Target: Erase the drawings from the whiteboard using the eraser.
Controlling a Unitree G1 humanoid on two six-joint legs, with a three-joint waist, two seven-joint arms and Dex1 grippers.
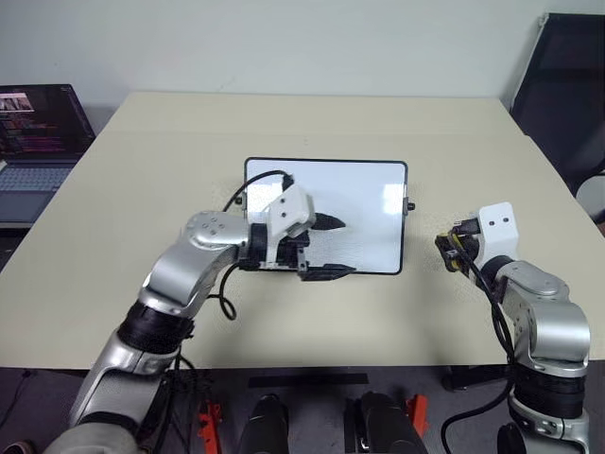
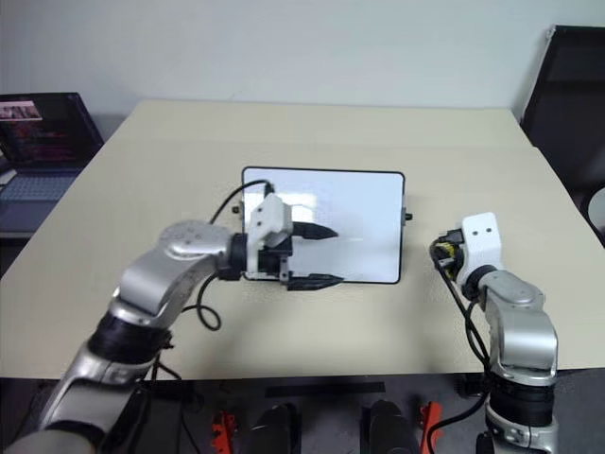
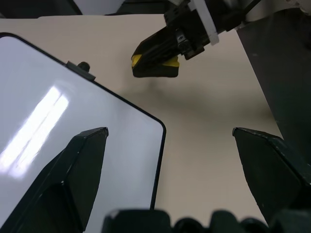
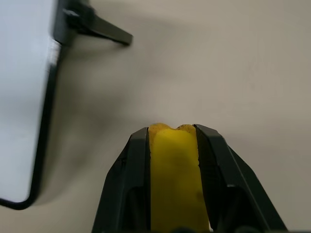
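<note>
Left eye view takes in the whole beige surface [image 1: 142, 170]: the whiteboard [image 1: 369, 199] lies flat at its middle, the bent left arm reaches across the board's near left part with its left pincer [image 1: 331, 248] spread wide and empty, and the right arm stands off past the board's right edge. Left wrist view looks along those parted fingers [image 3: 73, 170] at the board's rounded corner. Right wrist view adds the right pincer [image 4: 172, 133] clamped on the yellow eraser [image 4: 174, 179], over bare surface beside the board.
</note>
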